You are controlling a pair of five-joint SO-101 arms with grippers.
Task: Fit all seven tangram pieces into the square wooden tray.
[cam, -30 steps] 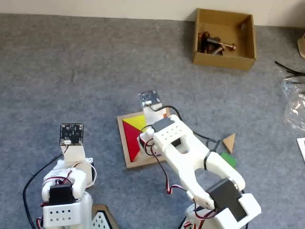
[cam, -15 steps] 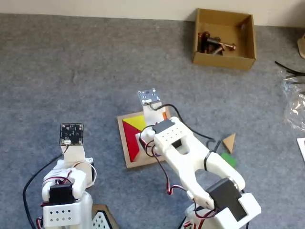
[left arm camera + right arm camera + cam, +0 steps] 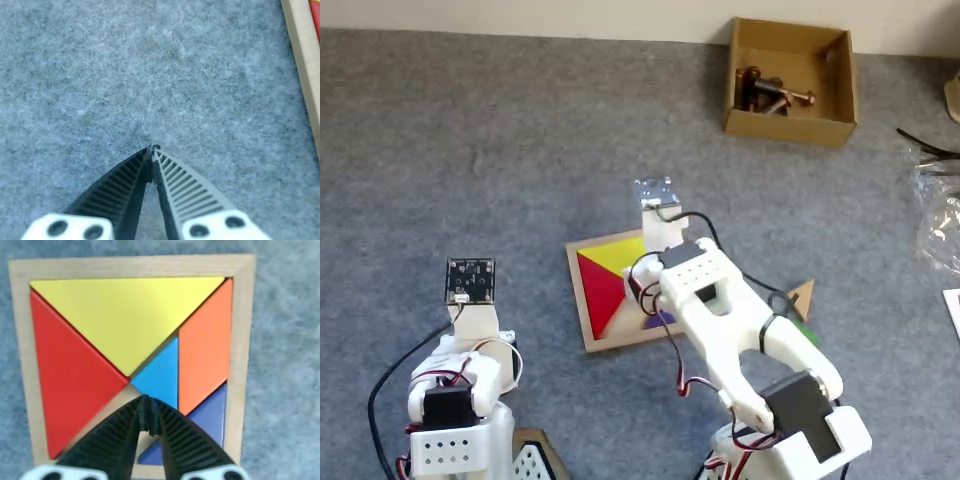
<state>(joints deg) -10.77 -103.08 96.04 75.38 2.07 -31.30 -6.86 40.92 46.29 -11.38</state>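
Seeing the wooden tray (image 3: 582, 300) mid-table, right gripper (image 3: 148, 402) over its middle, and inside it a small triangle (image 3: 161, 375) wedged between two large triangles (image 3: 125, 315) and a parallelogram (image 3: 205, 345). Spotting a loose triangle (image 3: 802, 297) right of the tray, another piece (image 3: 807, 332) just before it. Finding the left gripper (image 3: 151, 149) over carpet (image 3: 150, 60) left of the tray, cardboard box (image 3: 790, 80) far behind, to the right.

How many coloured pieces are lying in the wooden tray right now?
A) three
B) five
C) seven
B: the wooden tray holds a yellow triangle, a red triangle, an orange parallelogram, a light blue triangle and a dark blue piece.
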